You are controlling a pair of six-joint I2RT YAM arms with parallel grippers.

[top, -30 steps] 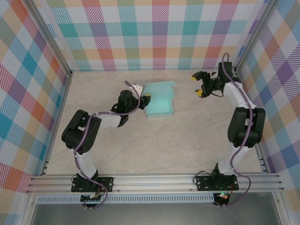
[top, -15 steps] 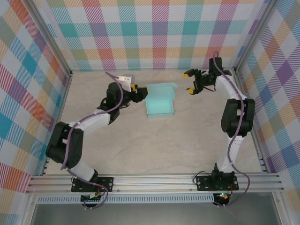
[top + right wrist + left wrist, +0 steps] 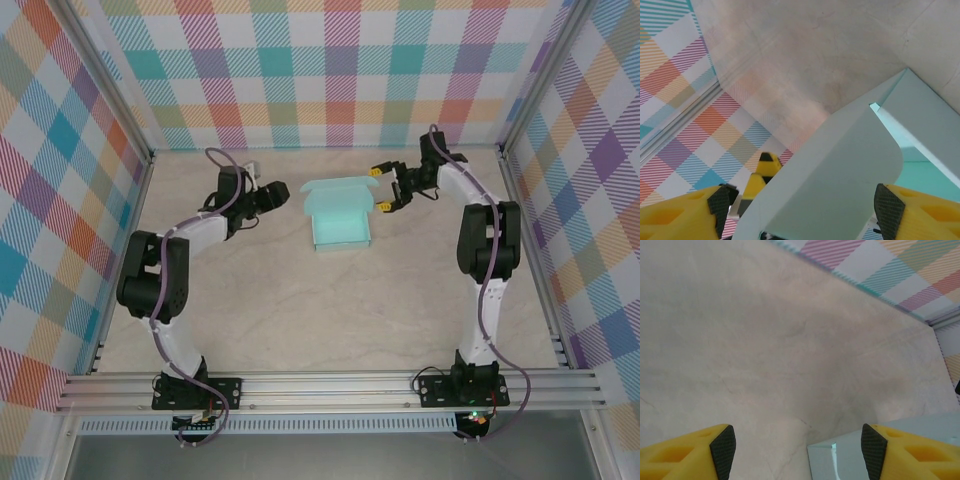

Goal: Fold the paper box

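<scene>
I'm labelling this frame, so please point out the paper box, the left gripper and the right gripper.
paper box (image 3: 340, 228): top view, middle of its aqua card.
left gripper (image 3: 797, 447): left wrist view, midway between its fingertips.
right gripper (image 3: 379, 190): top view, midway between its fingertips.

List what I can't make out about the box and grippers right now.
- Top view: whether the right gripper touches the box; too small to tell.
- Left wrist view: most of the box is cut off by the bottom edge and a finger of the left gripper.
- Right wrist view: the raised flap hides much of the box's inside and most of the left gripper.
</scene>
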